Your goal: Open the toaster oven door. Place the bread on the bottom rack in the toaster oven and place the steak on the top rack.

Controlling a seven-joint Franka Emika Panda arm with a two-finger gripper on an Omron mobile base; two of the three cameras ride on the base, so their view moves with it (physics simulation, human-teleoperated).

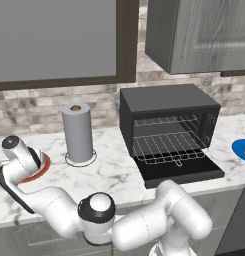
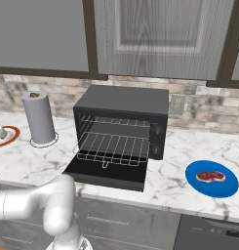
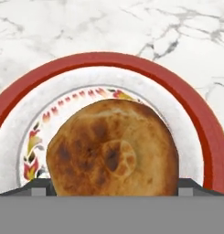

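The bread (image 3: 113, 146), a round golden-brown piece, lies on a white plate with a red rim (image 3: 186, 105). My gripper (image 3: 113, 189) hangs right over it, open, with one dark fingertip (image 3: 38, 186) at each side of the bread. The same plate (image 1: 44, 167) sits at the counter's left end under my hand. The black toaster oven (image 2: 122, 102) stands mid-counter with its door (image 2: 106, 175) folded down flat. The bottom rack (image 2: 113, 146) is slid partly out and the top rack (image 2: 118, 121) sits above it. The steak (image 2: 210, 176) lies on a blue plate (image 2: 228, 185) at the right.
A grey paper-towel roll (image 1: 78, 131) stands upright between the red-rimmed plate and the oven. Wall cabinets (image 1: 194, 30) hang above the oven. The marble counter's front edge (image 2: 189, 205) runs just below the open door.
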